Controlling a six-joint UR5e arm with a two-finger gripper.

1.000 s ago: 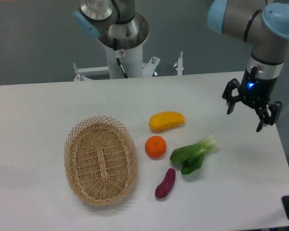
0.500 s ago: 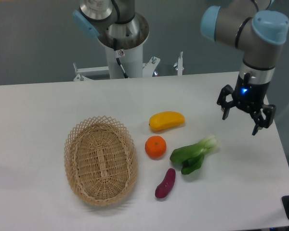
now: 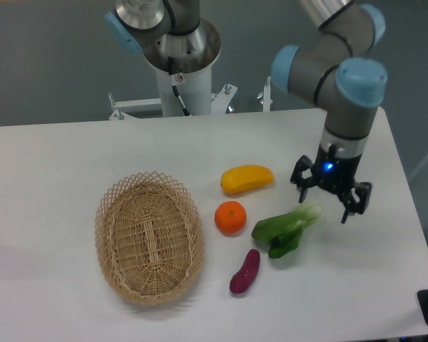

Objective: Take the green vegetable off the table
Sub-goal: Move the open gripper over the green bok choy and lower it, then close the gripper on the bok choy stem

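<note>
Green vegetable (image 3: 287, 228): lies flat on the tabletop (image 3: 57, 157), untouched, pale stalk end pointing up toward the jaws, dark leaves trailing away down and to the camera-left of them. The stalk tip sits just below and to the camera-left of the gripper (image 3: 331, 200).

Change noted: over the last second the gripper has travelled from the far camera-right edge of the tabletop, in toward the vegetable, and has come lower. It was well apart from the stalk a second ago; now it hangs near it. Judgement: this is the approach leg of the pick, nearly finished; the grasp itself is not yet begun.

Jaws: spread wide, holding nothing, both fingers pointing down at the tabletop. Whether they are already low enough to close on the stalk cannot be told from this view.

Arm: reaches in from the upper camera-right, wrist turned down at a tilt, a blue light showing on the wrist.

Other items, all to the camera-left of the jaws: orange (image 3: 230, 217), yellow fruit (image 3: 247, 179), purple piece (image 3: 245, 271), wicker basket (image 3: 149, 237).

Remaining, by my reading: a small shift toward the stalk, descent, closure.
</note>
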